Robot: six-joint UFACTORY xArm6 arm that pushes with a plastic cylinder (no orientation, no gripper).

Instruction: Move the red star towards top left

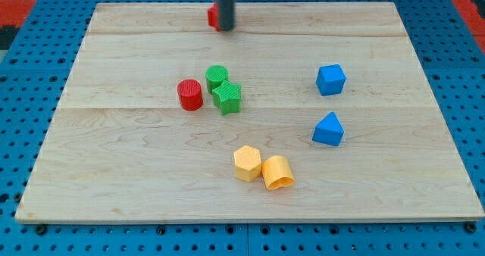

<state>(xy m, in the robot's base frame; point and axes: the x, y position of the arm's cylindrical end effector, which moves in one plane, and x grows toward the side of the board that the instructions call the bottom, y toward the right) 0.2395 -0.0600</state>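
The red star lies near the view's top edge of the wooden board, a little left of centre. The dark rod stands in front of it and hides most of it; only its left side shows. My tip is moving low over the board in front of the star's right part.
A red cylinder, a green cylinder and a green star cluster at mid-board. A blue cube and a blue triangular block sit at the right. Two yellow blocks lie towards the bottom.
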